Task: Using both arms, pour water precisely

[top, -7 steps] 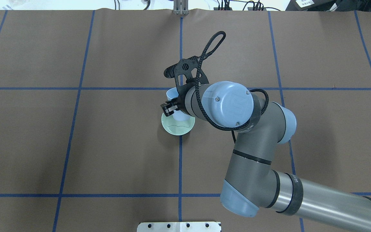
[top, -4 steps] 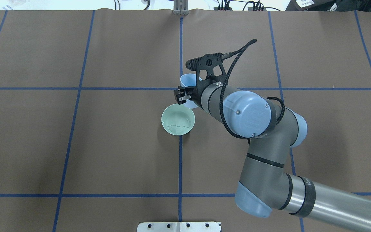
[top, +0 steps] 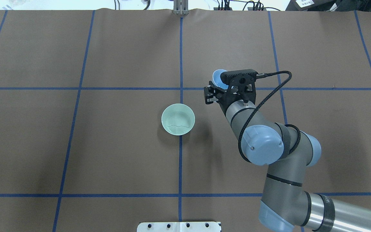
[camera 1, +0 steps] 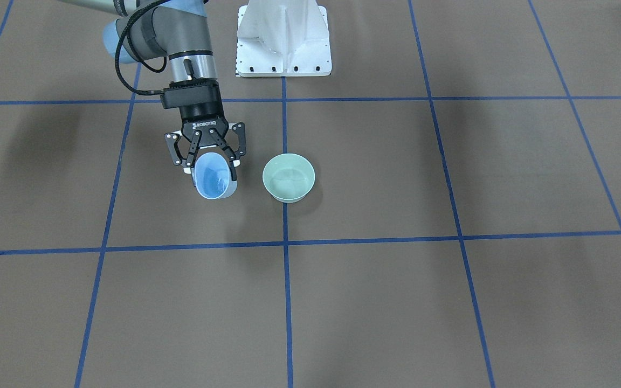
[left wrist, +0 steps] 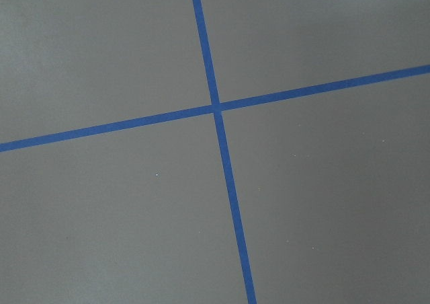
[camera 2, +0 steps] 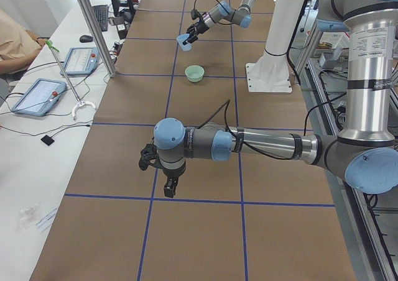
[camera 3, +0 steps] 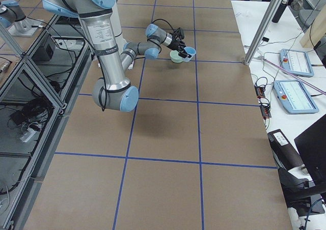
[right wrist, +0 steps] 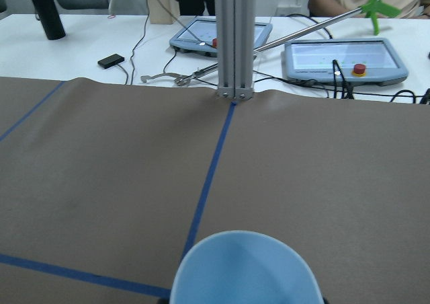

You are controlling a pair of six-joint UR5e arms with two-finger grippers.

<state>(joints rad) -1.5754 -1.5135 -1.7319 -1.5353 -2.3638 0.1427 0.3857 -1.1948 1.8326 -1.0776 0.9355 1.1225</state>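
Observation:
My right gripper [camera 1: 212,171] is shut on a light-blue cup [camera 1: 212,184], held tilted well above the table, beside the pale green bowl [camera 1: 289,178] and apart from it. In the overhead view the cup [top: 218,76] and right gripper [top: 217,86] are up and to the right of the bowl [top: 178,120]. Water [top: 176,125] shows as a faint glinting line inside the bowl. The cup's rim [right wrist: 242,267] fills the bottom of the right wrist view. My left gripper [camera 2: 169,188] shows only in the exterior left view, low over bare table far from the bowl; it is open.
The brown table carries a grid of blue tape lines [left wrist: 216,107]. The white bolted pedestal [camera 1: 283,40] stands at the robot's side of the table. An aluminium post [right wrist: 234,35] rises at the far edge, with tablets [right wrist: 346,58] and cables on the white bench behind.
My right arm has swung the cup off the bowl and away to the right in the overhead view. The bowl has stayed in place with water in it.

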